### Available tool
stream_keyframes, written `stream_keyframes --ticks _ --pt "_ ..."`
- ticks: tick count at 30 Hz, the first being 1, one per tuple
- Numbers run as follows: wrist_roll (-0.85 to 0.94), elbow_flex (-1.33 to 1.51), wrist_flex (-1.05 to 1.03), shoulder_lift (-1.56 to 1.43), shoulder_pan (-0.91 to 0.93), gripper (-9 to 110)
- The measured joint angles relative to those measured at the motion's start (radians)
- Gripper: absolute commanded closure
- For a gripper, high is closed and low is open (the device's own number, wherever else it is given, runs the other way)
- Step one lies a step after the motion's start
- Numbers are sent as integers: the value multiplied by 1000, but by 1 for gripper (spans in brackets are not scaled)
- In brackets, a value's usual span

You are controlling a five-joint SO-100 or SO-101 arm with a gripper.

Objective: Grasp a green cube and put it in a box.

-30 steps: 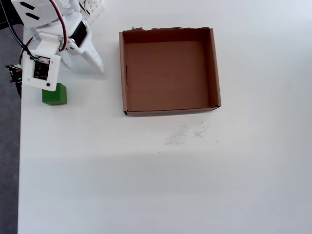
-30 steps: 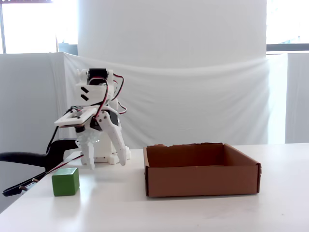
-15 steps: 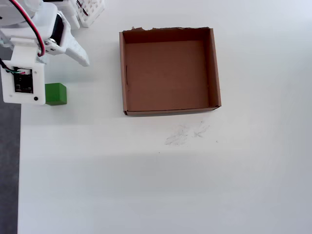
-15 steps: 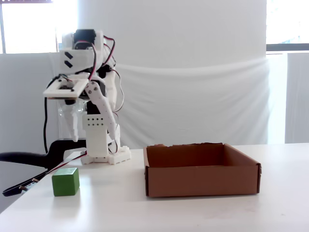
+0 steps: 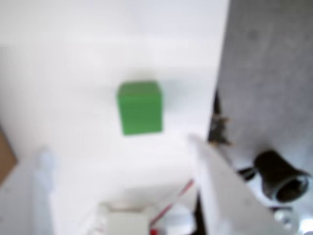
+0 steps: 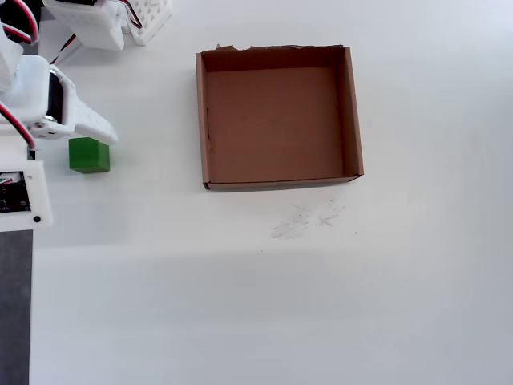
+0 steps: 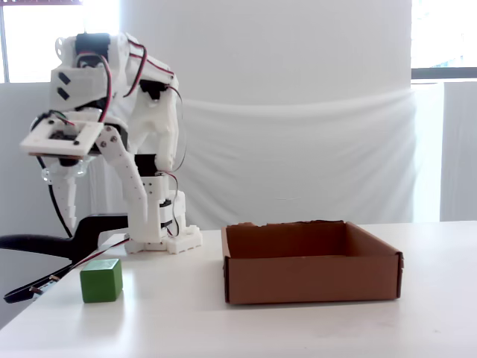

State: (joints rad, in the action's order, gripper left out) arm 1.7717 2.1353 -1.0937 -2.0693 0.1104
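The green cube (image 6: pixel 88 155) rests on the white table near its left edge in the overhead view, well left of the brown cardboard box (image 6: pixel 202 120). The fixed view shows the cube (image 7: pixel 100 280) standing left of the box (image 7: pixel 313 280), which has nothing in it. My gripper (image 7: pixel 104 220) hangs open well above the cube, touching nothing. From overhead only one white finger (image 6: pixel 94 126) shows, just above the cube. The blurred wrist view has the cube (image 5: pixel 140 107) ahead of the open gripper (image 5: pixel 118 147), which holds nothing.
The table's left edge runs close to the cube, with grey floor (image 6: pixel 14 321) beyond it. The arm's base (image 7: pixel 160 227) stands behind the cube. A black clamp and cable (image 7: pixel 37 246) stick out at the left. Faint scuff marks (image 6: pixel 304 218) lie in front of the box.
The arm has swung left and risen, carrying the open gripper from low behind the cube to high above it. Cube and box have not moved.
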Motion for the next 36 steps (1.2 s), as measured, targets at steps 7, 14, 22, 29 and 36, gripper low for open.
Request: stream_keyframes --ticks 7,14,22,29,36 --pt "0 219 225 8 -49 66" --pt "0 291 298 6 -52 67" --pt "0 334 341 6 -49 73" --pt "0 383 400 6 -49 78" --pt "0 405 434 6 -49 82"
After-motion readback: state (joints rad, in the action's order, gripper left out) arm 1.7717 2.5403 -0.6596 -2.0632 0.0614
